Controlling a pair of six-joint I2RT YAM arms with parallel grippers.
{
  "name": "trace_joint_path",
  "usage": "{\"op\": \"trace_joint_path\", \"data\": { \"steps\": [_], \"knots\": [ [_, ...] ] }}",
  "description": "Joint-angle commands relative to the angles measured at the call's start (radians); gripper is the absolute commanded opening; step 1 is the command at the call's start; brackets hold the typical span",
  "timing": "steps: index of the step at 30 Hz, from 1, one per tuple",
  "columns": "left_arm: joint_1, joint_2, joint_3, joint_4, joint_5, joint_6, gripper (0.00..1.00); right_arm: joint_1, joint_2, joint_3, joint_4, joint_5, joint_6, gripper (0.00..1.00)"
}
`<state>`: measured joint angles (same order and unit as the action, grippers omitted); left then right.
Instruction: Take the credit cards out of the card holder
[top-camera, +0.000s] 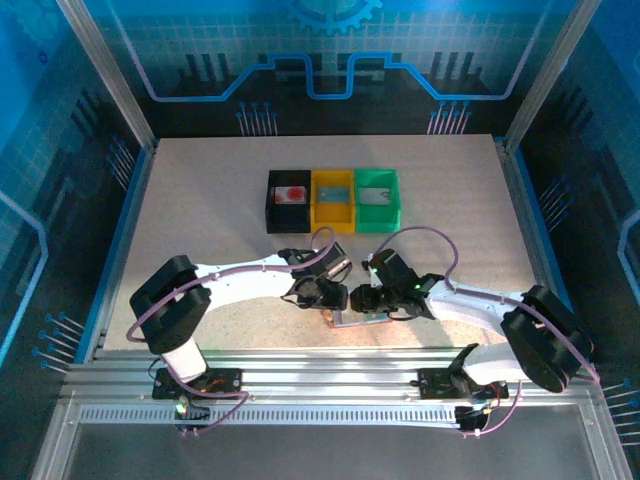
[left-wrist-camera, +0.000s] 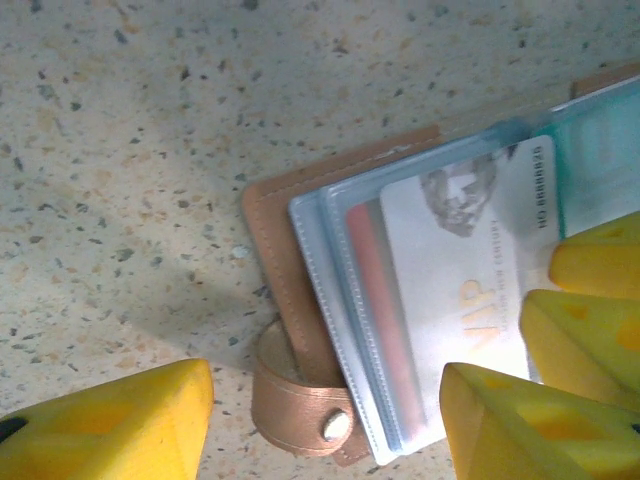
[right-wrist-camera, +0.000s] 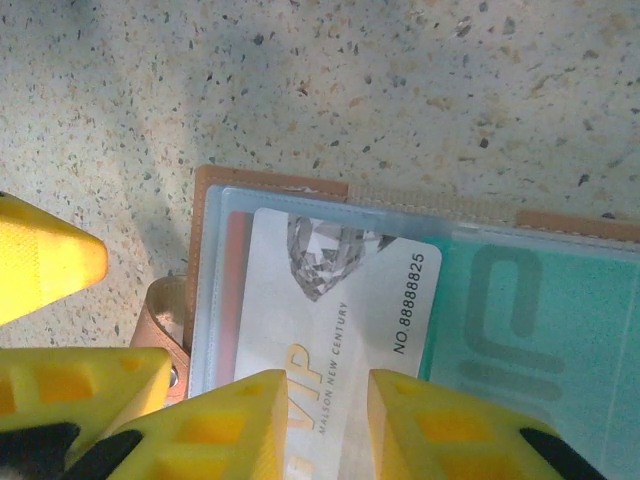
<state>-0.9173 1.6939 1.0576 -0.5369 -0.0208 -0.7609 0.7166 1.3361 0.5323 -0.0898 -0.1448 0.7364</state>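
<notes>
Left claw (left-wrist-camera: 325, 375) gapes; right claw (right-wrist-camera: 328, 400), hold unclear, bears on the card holder (left-wrist-camera: 275, 215); a snagged white card (right-wrist-camera: 330, 290) could drag it along.

The left arm (top-camera: 245, 278) and right arm (top-camera: 470, 300) have white links, bulky black joint housings and 1 looping lilac cable (top-camera: 432, 232) each; black bases (top-camera: 205, 381) at the table's (top-camera: 200, 210) near edge. Yellow fingers (right-wrist-camera: 230, 430) show square recesses.
</notes>
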Motion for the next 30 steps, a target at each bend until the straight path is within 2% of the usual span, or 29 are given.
{"op": "trace_joint_path", "data": {
  "steps": [1, 17, 30],
  "knots": [
    [-0.012, 0.004, 0.033, -0.021, 0.002, -0.024, 0.63, -0.019, -0.037, 0.016, -0.043, 0.013, -0.010, 0.27],
    [-0.017, 0.144, 0.070, -0.053, 0.007, -0.032, 0.63, -0.047, -0.033, 0.007, -0.056, 0.006, -0.015, 0.27],
    [-0.018, 0.188, -0.007, 0.042, 0.041, -0.055, 0.62, -0.050, 0.028, 0.005, -0.015, -0.022, -0.018, 0.28]
  ]
}}
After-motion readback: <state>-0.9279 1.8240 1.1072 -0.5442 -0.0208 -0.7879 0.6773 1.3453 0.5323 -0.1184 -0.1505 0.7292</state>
